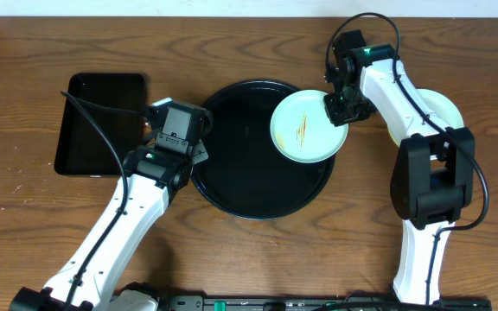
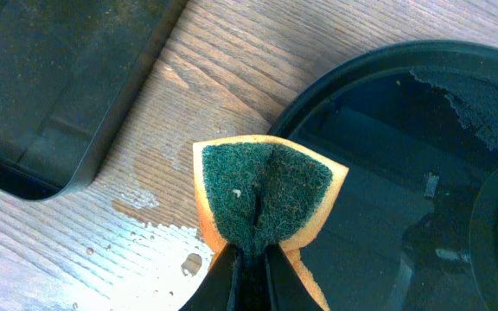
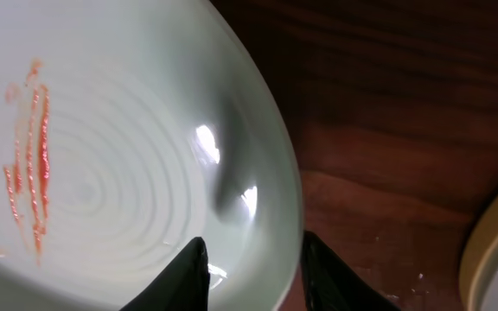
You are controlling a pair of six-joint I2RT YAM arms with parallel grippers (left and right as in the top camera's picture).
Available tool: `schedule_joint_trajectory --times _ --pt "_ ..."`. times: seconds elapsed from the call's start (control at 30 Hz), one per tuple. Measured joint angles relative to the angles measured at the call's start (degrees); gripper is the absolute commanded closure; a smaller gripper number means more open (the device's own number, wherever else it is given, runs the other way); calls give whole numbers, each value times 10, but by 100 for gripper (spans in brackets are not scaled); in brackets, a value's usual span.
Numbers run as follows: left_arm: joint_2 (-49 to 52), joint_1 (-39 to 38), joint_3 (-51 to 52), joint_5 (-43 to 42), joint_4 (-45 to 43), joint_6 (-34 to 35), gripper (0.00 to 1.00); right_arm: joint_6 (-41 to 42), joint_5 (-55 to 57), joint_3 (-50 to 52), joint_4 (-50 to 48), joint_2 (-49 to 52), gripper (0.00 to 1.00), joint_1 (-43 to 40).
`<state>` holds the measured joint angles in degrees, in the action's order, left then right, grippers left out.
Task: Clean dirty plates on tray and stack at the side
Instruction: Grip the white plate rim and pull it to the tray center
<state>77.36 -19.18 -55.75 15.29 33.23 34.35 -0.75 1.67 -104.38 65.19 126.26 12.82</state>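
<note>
While left hand clamps sponge, right hand straddles plate rim (grip unclear).

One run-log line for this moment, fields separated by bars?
left gripper: shut on sponge near tray | right gripper: straddles rim of streaked plate

The tray lies open leftward; a plate blocks its right rim.

Left gripper pinched tight, arm angled inward; right gripper half-closed, arm reaching inward.
</note>
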Motion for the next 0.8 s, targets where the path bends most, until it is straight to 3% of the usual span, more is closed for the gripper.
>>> schedule_joint_trajectory --times 0.33,0.53,0.8 --pt "0 0 0 0 0 0 92 2 28 16 -11 0 72 0" --pt "0 0 0 0 0 0 92 7 31 17 -12 0 99 0" --pt "0 0 0 0 0 0 92 25 21 17 -9 0 99 0"
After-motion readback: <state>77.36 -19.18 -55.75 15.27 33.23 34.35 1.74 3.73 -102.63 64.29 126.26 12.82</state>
